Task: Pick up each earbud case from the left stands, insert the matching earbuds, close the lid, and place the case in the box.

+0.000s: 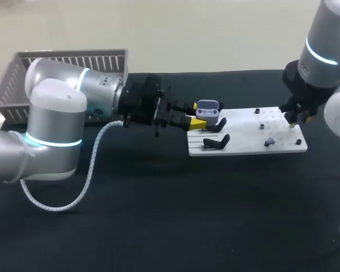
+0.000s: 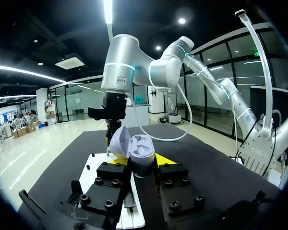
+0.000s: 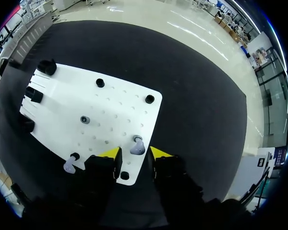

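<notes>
My left gripper [image 2: 140,164] is shut on an open lavender earbud case [image 2: 137,152], lid up, both earbud wells showing bare. In the head view the left gripper [image 1: 197,121] holds the case [image 1: 207,111] over the left end of the white board [image 1: 246,148], above two black stands [image 1: 216,142]. My right gripper [image 1: 298,117] hangs over the board's far right corner. In the right wrist view a lavender earbud [image 3: 137,146] lies between the yellow tips of the right gripper [image 3: 135,153], with a gap on each side. A second earbud [image 3: 69,166] sits by a peg to one side.
A grey slatted basket [image 1: 68,61] stands at the back left, behind my left arm. The white board [image 3: 110,108] carries several small black pegs. Dark cloth covers the table around it.
</notes>
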`<state>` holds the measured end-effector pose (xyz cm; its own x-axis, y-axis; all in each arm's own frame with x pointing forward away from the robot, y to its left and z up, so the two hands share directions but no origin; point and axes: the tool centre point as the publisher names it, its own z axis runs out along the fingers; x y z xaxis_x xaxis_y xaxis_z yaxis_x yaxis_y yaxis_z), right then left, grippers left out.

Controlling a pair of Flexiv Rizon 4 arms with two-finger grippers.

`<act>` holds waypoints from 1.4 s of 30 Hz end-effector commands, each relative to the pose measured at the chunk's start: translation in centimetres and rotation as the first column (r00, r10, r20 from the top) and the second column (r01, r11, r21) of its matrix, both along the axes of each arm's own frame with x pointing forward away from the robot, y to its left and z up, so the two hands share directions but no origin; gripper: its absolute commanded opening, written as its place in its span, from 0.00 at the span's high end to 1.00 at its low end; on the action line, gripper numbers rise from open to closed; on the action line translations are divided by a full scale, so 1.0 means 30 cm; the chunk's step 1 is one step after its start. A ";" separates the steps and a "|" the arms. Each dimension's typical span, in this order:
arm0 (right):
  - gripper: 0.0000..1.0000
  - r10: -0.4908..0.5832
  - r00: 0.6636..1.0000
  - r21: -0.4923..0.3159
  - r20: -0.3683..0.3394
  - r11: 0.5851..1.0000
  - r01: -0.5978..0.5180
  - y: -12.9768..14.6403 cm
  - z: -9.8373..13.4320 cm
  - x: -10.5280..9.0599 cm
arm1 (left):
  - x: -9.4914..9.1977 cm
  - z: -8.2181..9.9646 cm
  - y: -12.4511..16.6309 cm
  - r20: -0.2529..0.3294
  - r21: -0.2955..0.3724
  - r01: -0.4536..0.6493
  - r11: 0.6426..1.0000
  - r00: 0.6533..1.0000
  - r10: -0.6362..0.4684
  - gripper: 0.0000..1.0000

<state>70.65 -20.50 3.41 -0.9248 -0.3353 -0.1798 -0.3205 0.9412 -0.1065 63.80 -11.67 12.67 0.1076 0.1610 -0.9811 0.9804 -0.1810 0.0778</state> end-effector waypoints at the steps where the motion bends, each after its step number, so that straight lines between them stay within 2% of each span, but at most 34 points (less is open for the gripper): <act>1: 0.65 -0.001 1.000 0.001 -0.001 1.000 0.001 0.000 -0.006 0.006 | 0.000 -0.003 0.001 0.001 -0.002 -0.001 1.000 1.000 0.001 1.00; 15: 0.64 -0.005 1.000 -0.003 -0.001 1.000 0.005 -0.001 -0.015 0.007 | 0.000 -0.003 0.001 0.001 -0.002 -0.001 1.000 1.000 0.001 1.00; 24: 0.70 -0.012 1.000 -0.003 -0.005 1.000 0.012 -0.001 -0.025 0.019 | 0.000 -0.003 0.001 0.001 -0.002 -0.001 1.000 1.000 0.001 1.00; 27: 0.79 -0.015 1.000 0.010 -0.002 1.000 0.015 -0.001 -0.027 0.020 | 0.000 -0.003 0.001 0.001 -0.002 -0.001 1.000 1.000 0.001 1.00; 29: 0.81 -0.017 1.000 0.010 -0.001 1.000 0.017 -0.001 -0.028 0.021 | 0.000 -0.003 0.001 0.001 -0.002 -0.001 1.000 1.000 0.001 1.00; 31: 0.97 -0.018 1.000 0.011 -0.001 1.000 0.018 0.000 -0.029 0.021 | 0.000 -0.003 0.001 0.001 -0.002 -0.001 1.000 1.000 0.001 1.00; 32: 1.00 -0.020 1.000 0.012 0.002 1.000 0.020 0.000 -0.029 0.021 | 0.000 -0.003 0.001 0.001 -0.002 -0.001 1.000 1.000 0.001 1.00; 37: 1.00 -0.027 0.999 0.007 0.022 1.000 0.027 0.011 0.012 -0.003 | 0.000 -0.003 0.001 0.001 -0.002 -0.001 1.000 1.000 0.001 1.00; 42: 1.00 -0.053 0.997 0.004 0.048 0.999 0.052 0.044 0.106 -0.064 | 0.000 -0.003 0.001 0.001 -0.002 -0.001 1.000 1.000 0.001 1.00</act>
